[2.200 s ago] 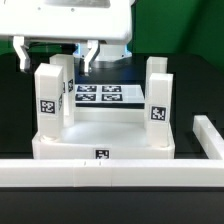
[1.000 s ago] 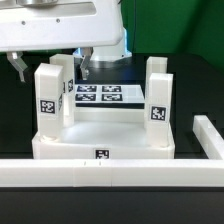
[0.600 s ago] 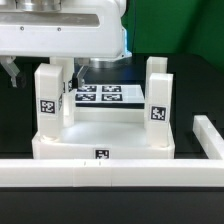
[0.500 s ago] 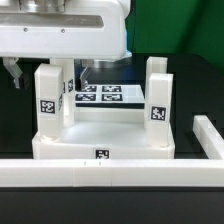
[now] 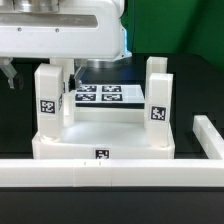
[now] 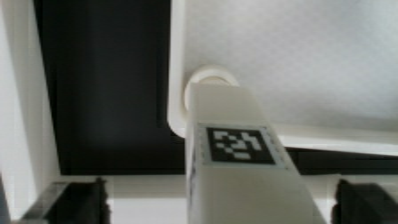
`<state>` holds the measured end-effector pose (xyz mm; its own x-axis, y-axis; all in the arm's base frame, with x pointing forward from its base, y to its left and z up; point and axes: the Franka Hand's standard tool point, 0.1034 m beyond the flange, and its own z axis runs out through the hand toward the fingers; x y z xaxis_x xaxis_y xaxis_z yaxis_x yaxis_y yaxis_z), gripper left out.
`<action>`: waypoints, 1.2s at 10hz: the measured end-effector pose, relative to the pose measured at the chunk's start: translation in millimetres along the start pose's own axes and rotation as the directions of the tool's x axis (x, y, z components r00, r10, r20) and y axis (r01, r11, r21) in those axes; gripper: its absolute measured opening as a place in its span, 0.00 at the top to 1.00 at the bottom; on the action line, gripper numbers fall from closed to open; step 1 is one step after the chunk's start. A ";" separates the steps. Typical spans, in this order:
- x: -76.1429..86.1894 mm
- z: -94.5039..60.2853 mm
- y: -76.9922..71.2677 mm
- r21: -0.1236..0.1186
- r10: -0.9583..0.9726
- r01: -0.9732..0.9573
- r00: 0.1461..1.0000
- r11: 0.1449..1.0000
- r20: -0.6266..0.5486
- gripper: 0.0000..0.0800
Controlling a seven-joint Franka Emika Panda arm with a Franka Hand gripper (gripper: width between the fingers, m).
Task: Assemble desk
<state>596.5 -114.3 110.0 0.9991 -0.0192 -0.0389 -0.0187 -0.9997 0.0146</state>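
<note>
Exterior view: tabletop (image 5: 100, 140) lies upside down on the black table, just behind the long white bar (image 5: 110, 172) that crosses the foreground. Legs counted standing in its corner sockets: four. One front leg (image 5: 47, 98) on the exterior view's left, two legs (image 5: 158, 100) on the right, one more behind the left leg, mostly hidden. Each visible leg bears a tag. Marker board (image 5: 100, 95) lies flat behind the tabletop.

Gripper (image 6: 206, 190): wrist view shows the fingers (image 6: 79, 200) spread either side of a tagged leg (image 6: 228, 150), gaps visible, not touching it. Nothing held.
</note>
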 end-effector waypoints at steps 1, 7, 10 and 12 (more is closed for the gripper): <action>-0.5 0.5 2.3 0.000 -0.012 0.012 1.000 1.000 0.001 0.50; -0.2 1.7 1.4 0.006 0.067 -0.067 0.998 0.998 -0.004 0.64; -2.9 2.4 2.3 0.038 0.369 -0.367 0.927 0.930 -0.065 0.64; -3.1 2.5 1.0 0.065 0.556 -0.552 0.827 0.831 -0.079 0.64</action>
<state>593.3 -115.2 107.6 0.8194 -0.5706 0.0550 -0.5698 -0.8212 -0.0316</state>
